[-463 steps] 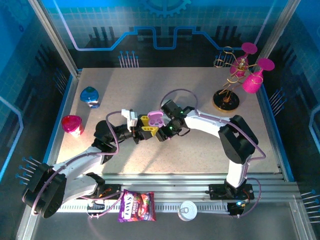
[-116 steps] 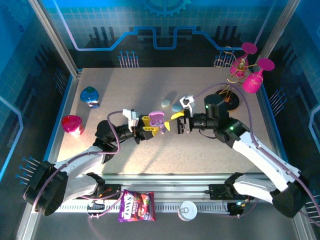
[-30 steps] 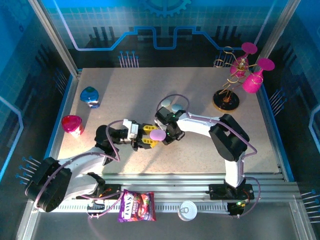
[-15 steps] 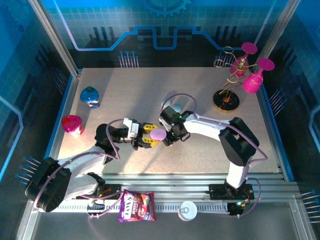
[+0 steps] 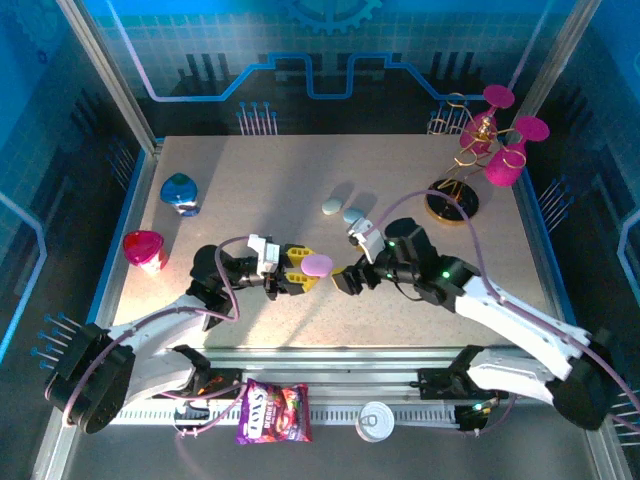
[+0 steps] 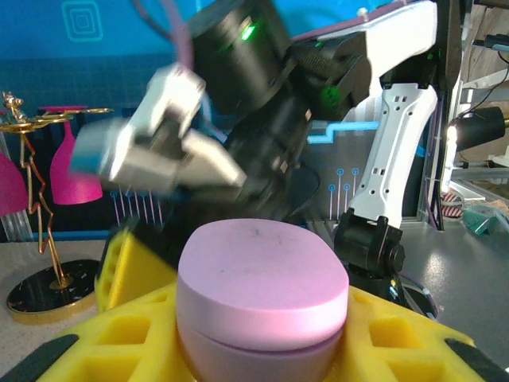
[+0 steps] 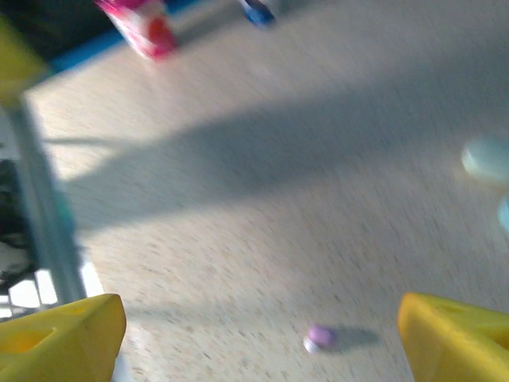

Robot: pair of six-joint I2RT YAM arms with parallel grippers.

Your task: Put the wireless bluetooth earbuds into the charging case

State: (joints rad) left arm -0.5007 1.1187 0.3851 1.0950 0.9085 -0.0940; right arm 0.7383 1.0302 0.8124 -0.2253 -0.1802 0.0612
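Speckled beige tabletop (image 5: 260,180) inside blue-lit walls (image 5: 330,60); left pincer (image 5: 305,268) clamps lilac case (image 5: 318,265), right pincer (image 7: 261,322) gapes empty.

The table (image 5: 250,165) bears a blue container (image 5: 178,192) far left, a pink container (image 5: 145,250) by its left edge, a pale case (image 5: 332,207) close beside a light-blue case (image 5: 354,214) centrally, a purple earbud (image 7: 320,336), and a gold rack (image 5: 452,200) far right.

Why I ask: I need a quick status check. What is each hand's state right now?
Left hand: closed on the purple charging case.
Right hand: open, holding nothing.
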